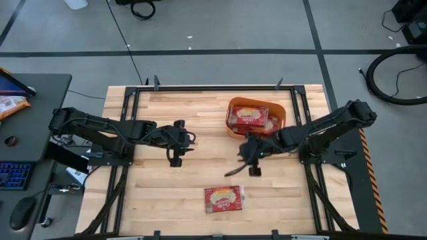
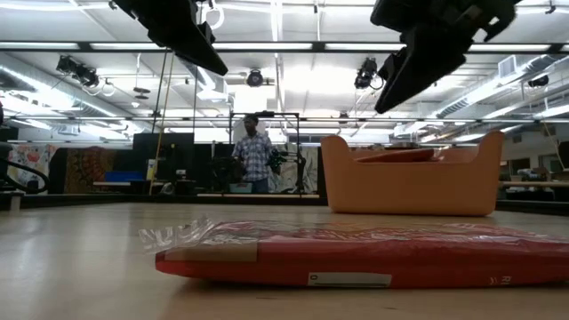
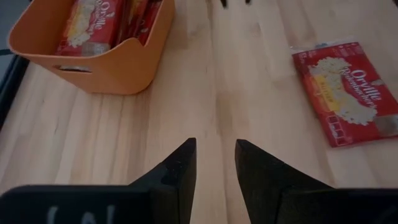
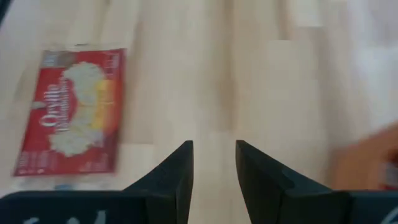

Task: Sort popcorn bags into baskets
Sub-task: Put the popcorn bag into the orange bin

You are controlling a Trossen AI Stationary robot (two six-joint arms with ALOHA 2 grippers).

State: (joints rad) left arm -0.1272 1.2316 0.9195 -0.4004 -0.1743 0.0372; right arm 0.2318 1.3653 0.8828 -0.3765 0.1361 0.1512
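One red popcorn bag [image 1: 223,199] lies flat on the wooden table near its front edge; it also shows in the left wrist view [image 3: 348,90], the right wrist view [image 4: 71,112] and the low view [image 2: 356,253]. The orange basket [image 1: 288,115] stands at the far right, with red popcorn bags [image 1: 250,117] lying in it [image 3: 93,25]. My left gripper [image 1: 185,140] hovers open over the table's middle left, nothing between its fingers [image 3: 214,155]. My right gripper [image 1: 245,155] hangs open just in front of the basket, above bare wood [image 4: 213,155].
Black frame rails [image 1: 127,133] run along the table's left and right sides. Bare wood lies between the two grippers and around the loose bag. A person [image 2: 253,158] stands far behind the table in the room. A desk with a keyboard [image 1: 17,175] is off the left edge.
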